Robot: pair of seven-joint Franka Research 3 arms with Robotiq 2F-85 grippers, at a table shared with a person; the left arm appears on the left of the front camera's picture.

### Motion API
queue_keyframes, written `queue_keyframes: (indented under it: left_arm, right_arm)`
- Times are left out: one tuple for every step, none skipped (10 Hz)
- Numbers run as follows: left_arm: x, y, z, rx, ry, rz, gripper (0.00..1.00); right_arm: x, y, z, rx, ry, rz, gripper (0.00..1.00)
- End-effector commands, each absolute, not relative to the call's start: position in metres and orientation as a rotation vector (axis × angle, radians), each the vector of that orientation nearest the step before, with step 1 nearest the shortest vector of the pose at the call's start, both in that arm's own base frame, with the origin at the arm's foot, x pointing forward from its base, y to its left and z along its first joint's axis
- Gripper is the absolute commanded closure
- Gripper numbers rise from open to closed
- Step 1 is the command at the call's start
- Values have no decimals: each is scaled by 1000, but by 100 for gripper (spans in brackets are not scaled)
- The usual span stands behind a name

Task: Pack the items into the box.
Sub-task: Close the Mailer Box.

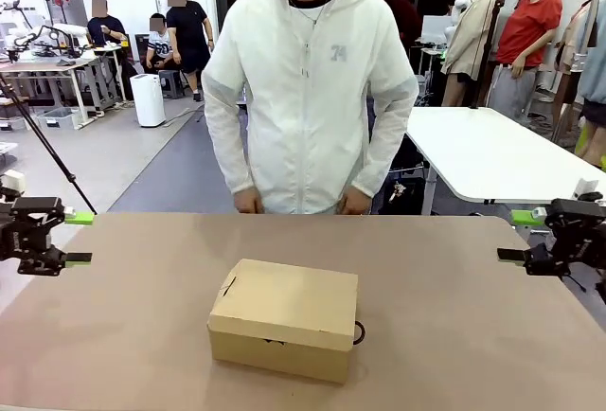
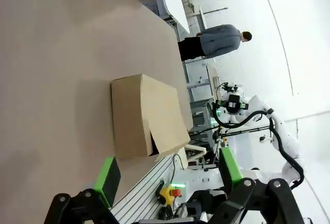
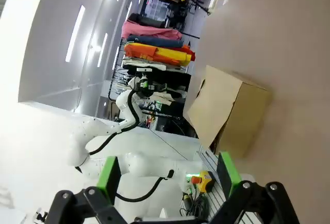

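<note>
Black two-finger hand [image 1: 83,238] – green pads; person [image 1: 308,89] – white zip jacket.

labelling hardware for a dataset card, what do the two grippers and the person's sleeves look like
Both the left gripper and right gripper are black, blocky, with bright green pads on two slim fingers. The person wears a white zip jacket with long sleeves.

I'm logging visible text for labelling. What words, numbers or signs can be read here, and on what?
"74": pale print on the chest of the person's white jacket.
Cardboard box: plain, no print seen.
Background gear in the wrist views: too small and blurred to read.
</note>
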State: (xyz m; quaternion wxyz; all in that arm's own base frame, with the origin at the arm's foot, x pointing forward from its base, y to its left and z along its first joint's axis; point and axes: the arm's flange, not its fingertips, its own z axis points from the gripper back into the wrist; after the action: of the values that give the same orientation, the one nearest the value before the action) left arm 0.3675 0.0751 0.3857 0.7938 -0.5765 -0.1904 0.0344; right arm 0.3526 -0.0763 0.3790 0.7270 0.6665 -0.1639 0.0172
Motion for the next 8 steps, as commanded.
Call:
queue_keyframes:
  left_arm:
    - [372, 68, 382, -1236, -459, 14, 0]
    - [372, 68, 382, -1236, -459, 14, 0]
    - [372, 68, 382, -1236, -459, 14, 0]
    - [372, 68, 382, -1236, -459, 14, 0]
    - [372, 68, 382, -1236, -459, 14, 0]
    - [372, 68, 382, -1236, -459, 14, 0]
    - [372, 68, 382, -1236, -459, 14, 0]
    - [372, 68, 382, -1236, -459, 14, 0]
  right_arm:
    - [350, -65, 387, 1517, -332, 79, 0]
    - [350, -65, 387, 1517, -332, 79, 0]
    - [350, -65, 387, 1517, -332, 79, 0]
    - [350, -65, 387, 1517, -332, 79, 0]
    - [350, -65, 387, 1517, -332, 79, 0]
    - [350, -65, 387, 1517, -332, 79, 0]
    - [350, -65, 387, 1517, -332, 79, 0]
    - [350, -65, 387, 1517, -332, 79, 0]
